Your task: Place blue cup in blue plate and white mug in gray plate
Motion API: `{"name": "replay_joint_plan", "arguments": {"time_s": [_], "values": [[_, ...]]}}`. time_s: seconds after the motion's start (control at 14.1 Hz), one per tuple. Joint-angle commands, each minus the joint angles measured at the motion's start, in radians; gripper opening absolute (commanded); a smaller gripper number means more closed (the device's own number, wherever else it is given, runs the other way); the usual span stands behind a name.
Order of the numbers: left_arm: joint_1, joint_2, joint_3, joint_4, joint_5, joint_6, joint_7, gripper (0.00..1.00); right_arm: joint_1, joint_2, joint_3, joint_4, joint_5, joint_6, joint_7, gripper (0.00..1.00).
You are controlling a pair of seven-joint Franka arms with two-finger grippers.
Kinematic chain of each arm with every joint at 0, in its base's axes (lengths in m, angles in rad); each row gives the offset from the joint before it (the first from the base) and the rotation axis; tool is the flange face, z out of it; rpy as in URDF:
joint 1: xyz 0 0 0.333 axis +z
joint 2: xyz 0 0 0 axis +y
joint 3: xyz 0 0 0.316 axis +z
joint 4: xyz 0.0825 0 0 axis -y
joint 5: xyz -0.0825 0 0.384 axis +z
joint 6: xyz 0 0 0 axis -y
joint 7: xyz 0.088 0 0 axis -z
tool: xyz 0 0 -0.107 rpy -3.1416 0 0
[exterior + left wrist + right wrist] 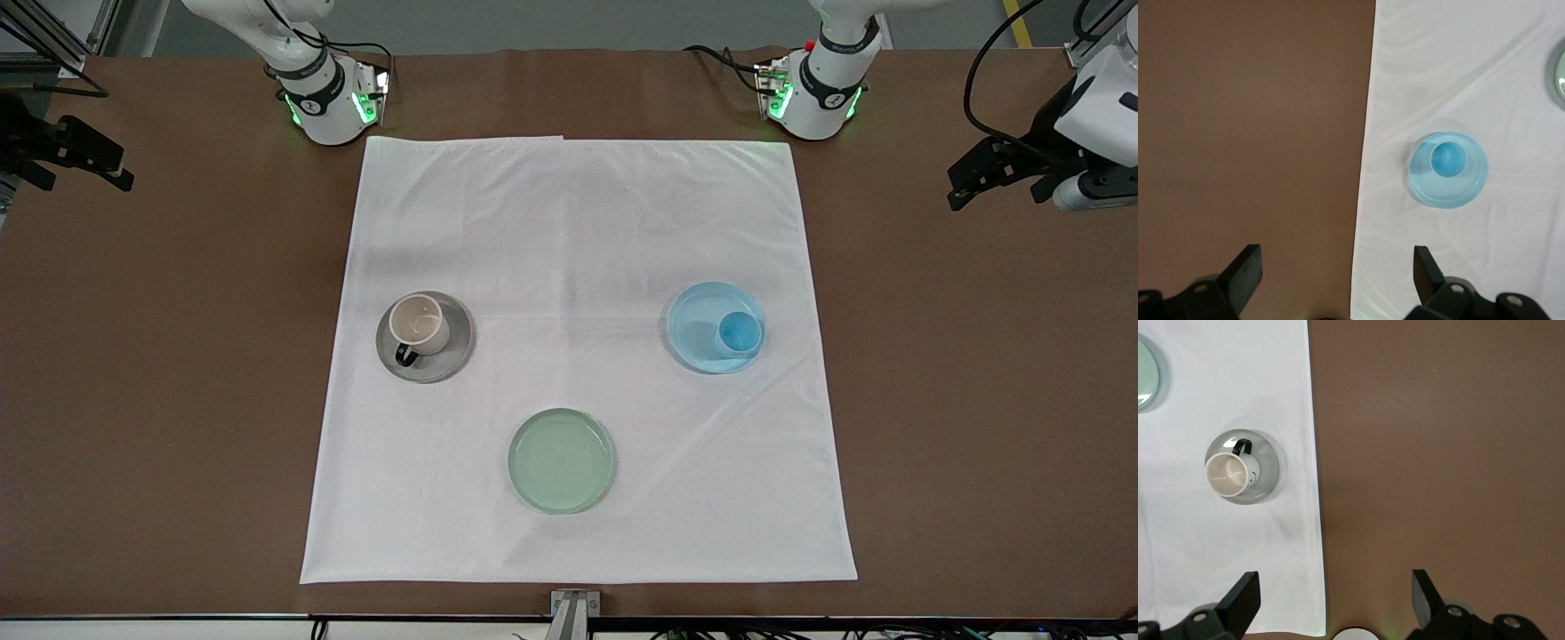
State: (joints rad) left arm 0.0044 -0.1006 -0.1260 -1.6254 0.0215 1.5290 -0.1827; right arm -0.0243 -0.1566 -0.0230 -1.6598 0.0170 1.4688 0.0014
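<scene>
The blue cup (739,334) stands upright in the blue plate (698,311), toward the left arm's end of the white cloth. The white mug (419,324) stands upright on the gray plate (452,356), toward the right arm's end, with its dark handle pointing toward the front camera. My left gripper (991,187) is open and empty over the bare brown table beside the cloth. In its wrist view (1337,267) the cup (1449,160) and plate (1451,195) lie well apart from it. My right gripper (80,173) is open and empty over the brown table. In its wrist view (1336,590) the mug (1228,475) and gray plate (1269,468) show.
A pale green plate (561,460) lies empty on the white cloth (578,222), nearer to the front camera than the other two plates and between them. Brown table surface (978,400) surrounds the cloth. The arm bases stand at the cloth's top corners.
</scene>
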Motion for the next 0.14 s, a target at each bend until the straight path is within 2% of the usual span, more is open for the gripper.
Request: {"name": "replay_joint_plan", "arguments": {"time_s": [0.0, 0.07], "values": [[-0.003, 0.019, -0.013, 0.027, 0.026, -0.021, -0.003, 1.0, -0.002, -0.017, 0.003, -0.012, 0.003, -0.001, 0.039, 1.0], [-0.001, 0.019, -0.017, 0.027, 0.026, -0.021, -0.003, 1.0, -0.003, -0.015, 0.003, -0.012, 0.004, -0.001, 0.034, 1.0]]}}
